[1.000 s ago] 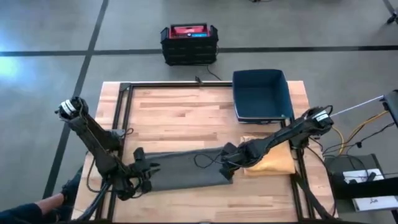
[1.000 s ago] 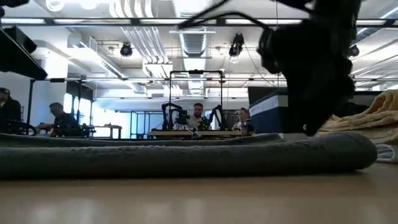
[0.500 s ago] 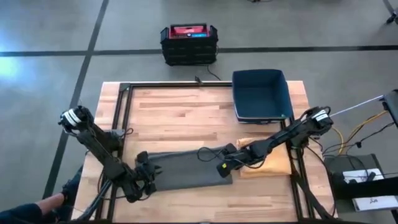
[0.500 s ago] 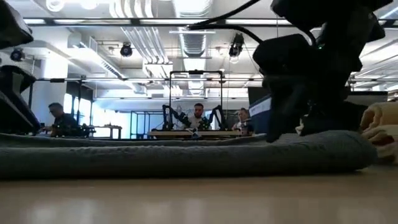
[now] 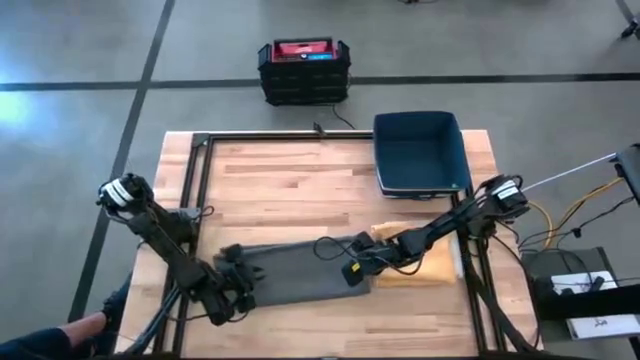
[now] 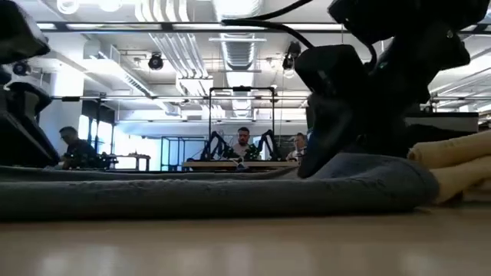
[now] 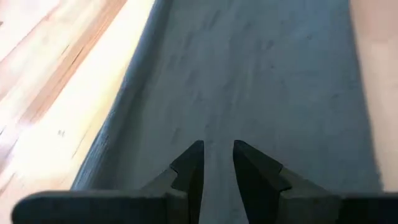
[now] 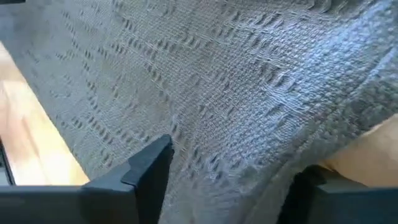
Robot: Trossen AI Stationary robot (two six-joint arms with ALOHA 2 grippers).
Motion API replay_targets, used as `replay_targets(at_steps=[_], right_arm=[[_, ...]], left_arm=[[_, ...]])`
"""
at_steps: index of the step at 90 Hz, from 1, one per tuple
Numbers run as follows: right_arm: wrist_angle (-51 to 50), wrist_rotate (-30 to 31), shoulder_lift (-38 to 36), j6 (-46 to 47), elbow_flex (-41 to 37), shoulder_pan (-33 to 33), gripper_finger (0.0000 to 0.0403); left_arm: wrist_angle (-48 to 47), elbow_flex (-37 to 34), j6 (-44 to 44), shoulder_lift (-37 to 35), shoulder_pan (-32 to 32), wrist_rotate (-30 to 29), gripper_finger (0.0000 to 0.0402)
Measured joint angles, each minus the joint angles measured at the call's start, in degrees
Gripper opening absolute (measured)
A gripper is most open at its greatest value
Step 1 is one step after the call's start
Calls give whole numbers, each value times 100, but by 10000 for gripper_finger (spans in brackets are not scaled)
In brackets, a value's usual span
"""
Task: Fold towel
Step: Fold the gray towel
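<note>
A dark grey towel [image 5: 300,272], folded into a long band, lies flat on the wooden table near its front edge. My left gripper [image 5: 236,277] is at the band's left end, its fingers [image 7: 186,169] nearly together with nothing between them. My right gripper [image 5: 354,270] stands open on the band's right end [image 6: 376,172], where the cloth bulges up. A tan towel [image 5: 425,258] lies right beside that end, partly under my right arm. My left gripper hovers empty over the grey towel at its left end [image 7: 217,163], coming low from the table's left and pointing along the band. The towel lies on the table, slack. My right gripper's open fingers [image 8: 146,165] rest on the top of the towel's right end [image 8: 230,155], slanting down from the right. The cloth fills the gap between them and humps up there.
A dark blue bin [image 5: 421,152] stands at the table's far right. A black metal frame [image 5: 195,170] runs along the left and far sides. The bare wood [image 5: 290,195] behind the towel is free. People sit at desks far behind the table in the low view.
My right gripper has moved toward the table's left edge and come down onto the towel's right end, pushing that end leftward into a hump. The tan towel has shifted left with it. My left gripper has crept a little to the right along the band.
</note>
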Motion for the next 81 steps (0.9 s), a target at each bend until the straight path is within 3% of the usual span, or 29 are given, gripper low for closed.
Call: replay_targets(at_steps=[18,23,46,59,81], right_arm=[[-217,-60,-91,-625,28,-19,29],[-260,-75,-152,-756,28,-19,11],[-696,-43,-472,-825,107,-19,7],[-1564,-20,-708,-1008,453,-19,7],[-3538,89,-935,-1417,1561,-17,7]], left_arm=[[640,213,1138,-4,435,0,73],[985,214,1581,3,640,49,73],[2854,235,3242,568,1841,1204,73],[3146,483,3543,1164,2233,1816,73],[3219,1126,3732,2076,2457,1765,73]])
